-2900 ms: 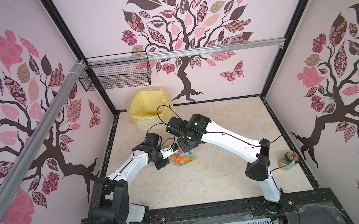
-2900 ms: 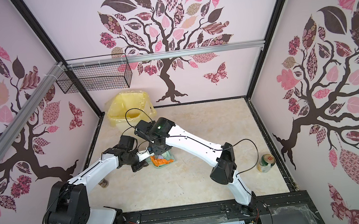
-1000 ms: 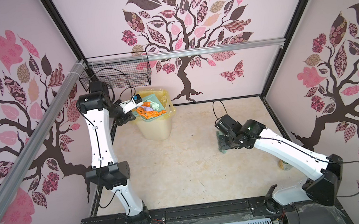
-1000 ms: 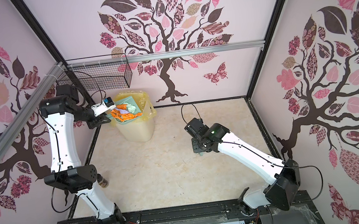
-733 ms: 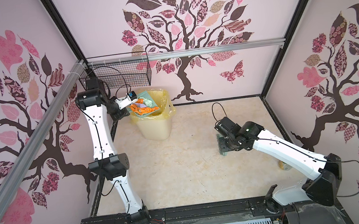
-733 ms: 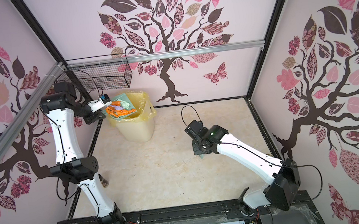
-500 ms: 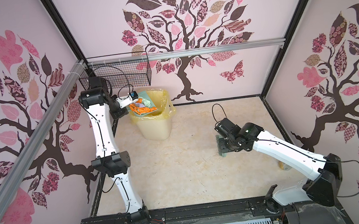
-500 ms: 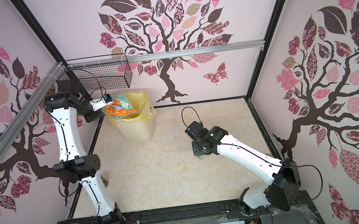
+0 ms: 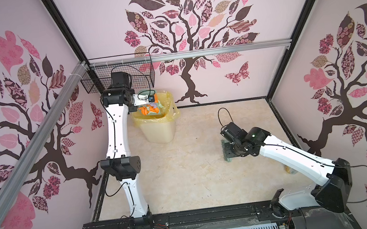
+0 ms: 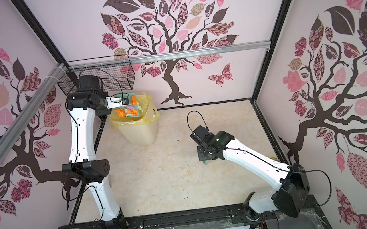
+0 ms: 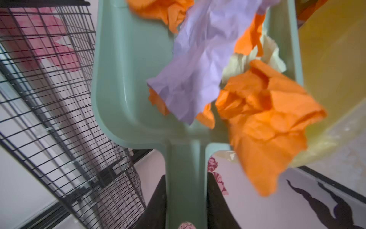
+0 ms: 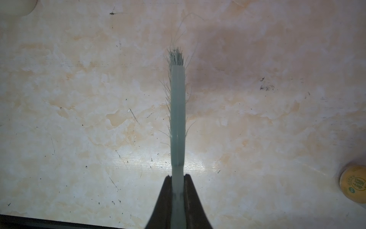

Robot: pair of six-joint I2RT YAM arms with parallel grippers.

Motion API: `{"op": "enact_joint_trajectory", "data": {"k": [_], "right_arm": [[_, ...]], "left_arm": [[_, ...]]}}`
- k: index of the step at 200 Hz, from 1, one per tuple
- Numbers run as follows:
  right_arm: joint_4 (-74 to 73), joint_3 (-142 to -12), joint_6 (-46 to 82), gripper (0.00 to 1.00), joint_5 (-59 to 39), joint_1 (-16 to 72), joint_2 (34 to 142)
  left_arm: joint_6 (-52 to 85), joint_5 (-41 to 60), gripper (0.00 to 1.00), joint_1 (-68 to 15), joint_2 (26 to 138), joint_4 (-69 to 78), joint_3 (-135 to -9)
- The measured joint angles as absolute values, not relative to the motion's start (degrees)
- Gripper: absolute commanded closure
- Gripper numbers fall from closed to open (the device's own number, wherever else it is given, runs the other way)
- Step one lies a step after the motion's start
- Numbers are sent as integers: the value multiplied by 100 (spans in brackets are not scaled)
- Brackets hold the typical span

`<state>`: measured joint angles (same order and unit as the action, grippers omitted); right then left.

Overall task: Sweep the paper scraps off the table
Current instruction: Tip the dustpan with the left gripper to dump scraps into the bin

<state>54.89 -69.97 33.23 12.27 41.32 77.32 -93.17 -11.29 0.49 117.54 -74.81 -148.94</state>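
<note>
Judging by the table (image 9: 184, 177), on which no loose scrap is seen in both top views, the sweeping itself is taken to be done and only the emptying is left. The paper scraps (image 11: 208, 79) are carried in the dustpan (image 11: 126, 83), which is held raised over the mouth of the waste bin (image 9: 158, 131) at the far left corner of the table, near a black wire basket (image 9: 118, 80) on the wall. No scrap can be confirmed inside the bin, since its interior is hidden by the pan. The left gripper (image 11: 186, 178) is clamped on the dustpan's flat handle, with a jaw pressed to each side. The right gripper (image 12: 178, 178) is closed on the narrow handle of the brush (image 12: 177, 111), held low over bare table well apart from the bin. The scraps are thin, creased, crumpled paper in orange, lilac and pale green, heaped toward one side wall; one orange piece is blurred and overhangs the rim. The dustpan is smooth moulded pale teal plastic with a flat floor, raised walls and rounded corners. The bin is tapered cream plastic, lined with a translucent yellow bag (image 9: 173, 111) folded over its rim. The brush has a slim teal spine and fine, splayed bristles. The table is glossy, beige-marbled and finely scratched.
</note>
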Motion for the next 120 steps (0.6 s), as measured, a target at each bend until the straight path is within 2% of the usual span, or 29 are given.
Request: {"op": "enact_joint_trajectory", "data": {"k": [53,120], "right_arm": [[5402,-6893,3323,100,1210,4132,7679],[5371,-6871,3332,100,1186,4132,7653]], "left_arm": [[-10029,-1575,100,-117,10792,-6497,-13417],[-10503,-1708,100,-331,10062,-5621,-12322]]}}
